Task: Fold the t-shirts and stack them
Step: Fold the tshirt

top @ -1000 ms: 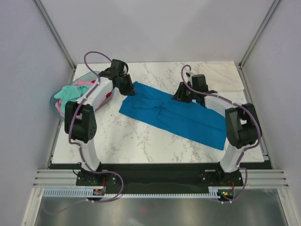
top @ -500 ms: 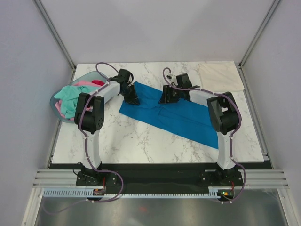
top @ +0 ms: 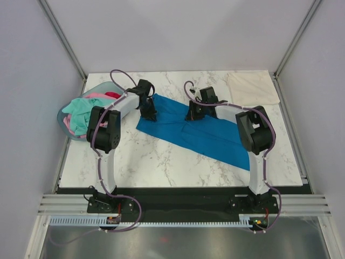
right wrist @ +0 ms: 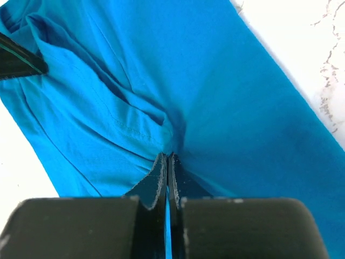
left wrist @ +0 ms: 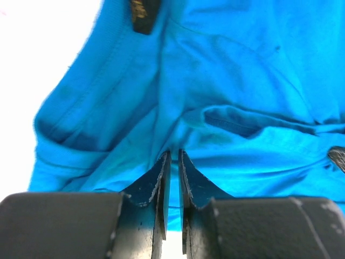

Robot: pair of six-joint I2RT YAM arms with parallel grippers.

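Right fingers (right wrist: 159,178) newly tight on blue t-shirt (top: 215,137), left fingers (left wrist: 161,178) too

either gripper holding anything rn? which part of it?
Both hold the blue t-shirt. The left gripper pinches a bunched fold at the shirt's end nearest the left arm. The right gripper is shut on a fold near its middle.

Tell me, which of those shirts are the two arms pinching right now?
The bright blue t-shirt, spread mid-table; the cream one lies folded far right, the others fill the basket.
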